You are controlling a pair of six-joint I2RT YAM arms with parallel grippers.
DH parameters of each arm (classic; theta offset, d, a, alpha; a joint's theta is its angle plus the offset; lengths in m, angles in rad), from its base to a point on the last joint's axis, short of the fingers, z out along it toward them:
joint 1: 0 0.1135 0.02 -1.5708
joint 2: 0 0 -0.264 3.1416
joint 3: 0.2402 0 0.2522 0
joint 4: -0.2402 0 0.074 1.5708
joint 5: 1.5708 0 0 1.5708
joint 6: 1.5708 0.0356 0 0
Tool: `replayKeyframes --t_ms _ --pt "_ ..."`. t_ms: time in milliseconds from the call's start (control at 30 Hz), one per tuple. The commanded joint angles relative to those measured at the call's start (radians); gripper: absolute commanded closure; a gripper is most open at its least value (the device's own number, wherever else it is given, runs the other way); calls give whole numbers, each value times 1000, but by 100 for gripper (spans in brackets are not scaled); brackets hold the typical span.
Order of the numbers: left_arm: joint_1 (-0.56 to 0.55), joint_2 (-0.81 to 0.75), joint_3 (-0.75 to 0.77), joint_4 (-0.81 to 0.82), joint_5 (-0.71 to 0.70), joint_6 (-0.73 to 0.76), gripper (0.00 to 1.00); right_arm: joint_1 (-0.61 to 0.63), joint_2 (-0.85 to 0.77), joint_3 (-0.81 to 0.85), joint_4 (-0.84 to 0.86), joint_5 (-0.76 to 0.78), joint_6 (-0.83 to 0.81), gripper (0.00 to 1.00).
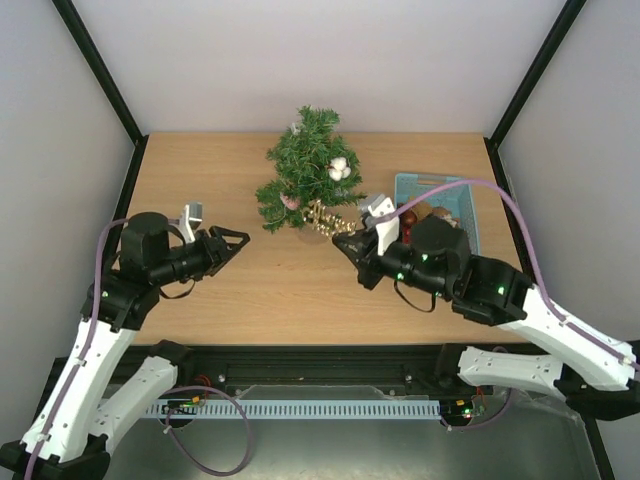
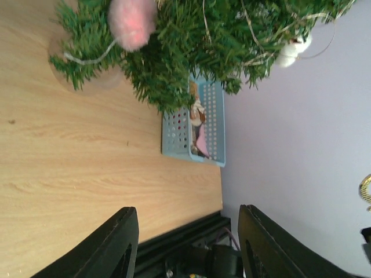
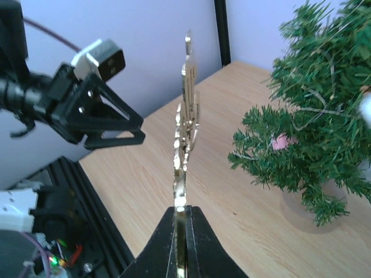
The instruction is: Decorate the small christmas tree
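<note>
The small christmas tree [image 1: 305, 168] stands at the back middle of the table, with white balls [image 1: 340, 168] and a pink ornament [image 1: 289, 201] on it. It also shows in the left wrist view [image 2: 191, 40] and the right wrist view [image 3: 316, 127]. My right gripper [image 1: 347, 240] is shut on a flat gold ornament [image 3: 185, 133], held edge-on just in front of the tree's lower branches; the ornament also shows in the top view [image 1: 322, 216]. My left gripper [image 1: 240, 240] is open and empty, left of the tree, its fingers [image 2: 122, 243] apart.
A light-blue basket [image 1: 455, 190] with more ornaments stands right of the tree, partly behind my right arm; it also shows in the left wrist view [image 2: 177, 133]. Black frame posts stand at the table's back corners.
</note>
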Motion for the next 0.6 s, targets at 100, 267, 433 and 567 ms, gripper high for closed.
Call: replayKeyframes --t_ms 100,267,433,567 --pt "13 63 48 120 -119 92 50 -248 51 132 1 -400 68 99" --pt "46 142 114 147 -82 158 50 -433 141 222 5 -546 48 99" --pt "136 214 162 235 50 158 50 -601 224 288 21 -623 24 99" --pt "167 277 238 254 89 178 47 -695 265 323 79 -696 33 99"
